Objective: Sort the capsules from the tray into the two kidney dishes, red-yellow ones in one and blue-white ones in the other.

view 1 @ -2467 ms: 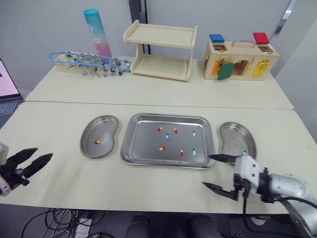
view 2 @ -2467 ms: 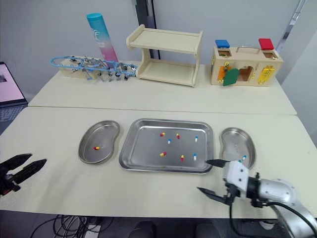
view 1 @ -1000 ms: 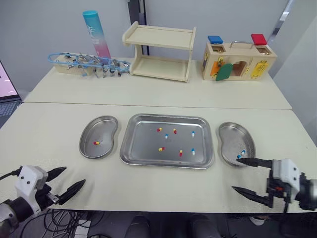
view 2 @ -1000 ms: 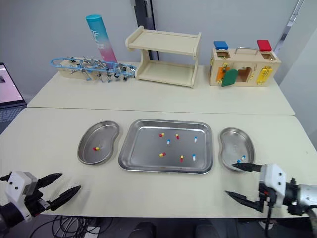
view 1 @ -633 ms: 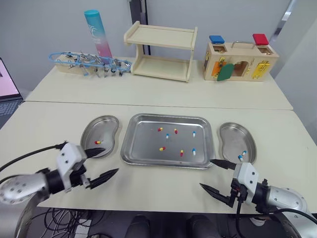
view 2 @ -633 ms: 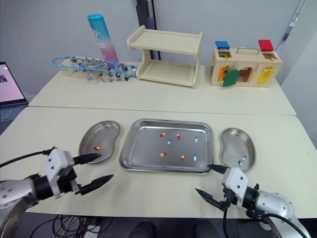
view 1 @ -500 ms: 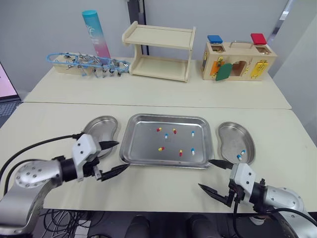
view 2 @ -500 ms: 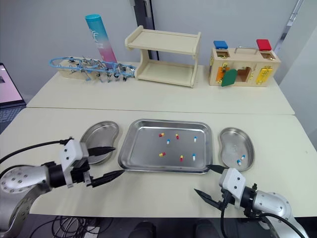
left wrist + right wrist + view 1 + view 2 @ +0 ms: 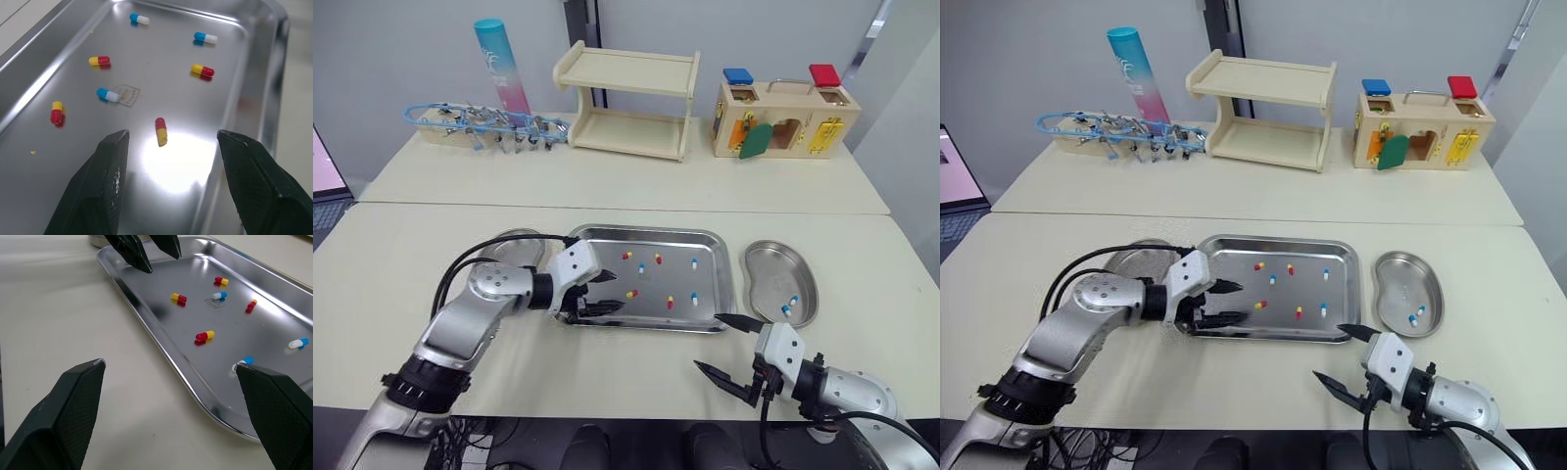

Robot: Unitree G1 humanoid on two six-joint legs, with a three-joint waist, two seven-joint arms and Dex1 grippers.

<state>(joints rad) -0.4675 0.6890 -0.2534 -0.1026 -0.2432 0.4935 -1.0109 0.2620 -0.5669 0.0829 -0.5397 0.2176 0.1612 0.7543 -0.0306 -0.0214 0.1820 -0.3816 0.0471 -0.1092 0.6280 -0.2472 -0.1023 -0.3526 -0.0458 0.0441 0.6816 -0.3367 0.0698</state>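
A steel tray [image 9: 646, 232] in the middle of the table holds several loose capsules, red-yellow and blue-white. My left gripper [image 9: 616, 292] hangs open low over the tray's left part. A red-yellow capsule [image 9: 160, 131] lies just ahead of its fingertips, between them. The left kidney dish [image 9: 512, 244] is partly hidden behind my left arm. Two blue-white capsules [image 9: 790, 305] lie in the right kidney dish [image 9: 759, 266]. Off the tray's front right corner, my right gripper [image 9: 708, 343] is open above the bare table, holding nothing.
Along the back of the table stand a rack of blue-handled tools [image 9: 480, 125], a blue-pink tube [image 9: 501, 66], a wooden shelf [image 9: 626, 101] and a wooden lock box [image 9: 783, 119]. A laptop [image 9: 325, 166] sits at the far left.
My left arm has swung in from the table's front left, past the left dish, and now reaches over the tray. The right gripper has drifted a little to the left, still open.
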